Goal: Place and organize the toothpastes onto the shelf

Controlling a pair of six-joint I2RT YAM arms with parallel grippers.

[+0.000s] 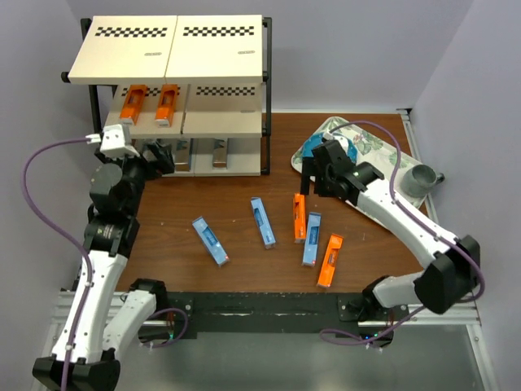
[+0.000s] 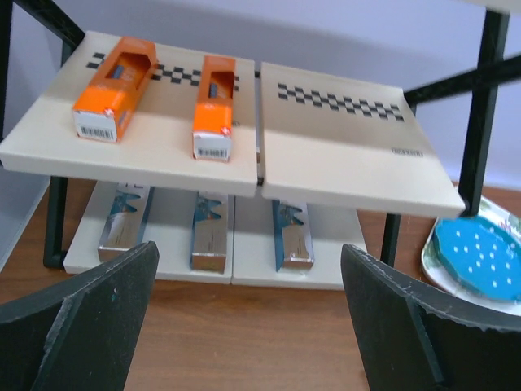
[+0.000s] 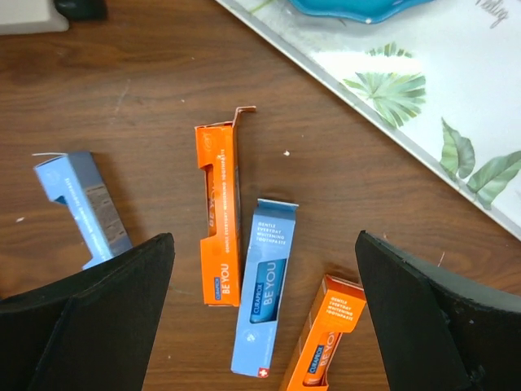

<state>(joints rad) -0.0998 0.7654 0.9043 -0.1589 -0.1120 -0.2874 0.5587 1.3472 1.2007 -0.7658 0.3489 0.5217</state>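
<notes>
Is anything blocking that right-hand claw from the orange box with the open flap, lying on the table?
Nothing visible does. The right gripper is open above the orange toothpaste. A light blue toothpaste lies close beside it, not over it.

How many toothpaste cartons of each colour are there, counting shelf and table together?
Orange rectangular toothpaste cartons: 4
Light blue rectangular toothpaste cartons: 3
Silver-grey rectangular toothpaste cartons: 3
Total: 10
</notes>
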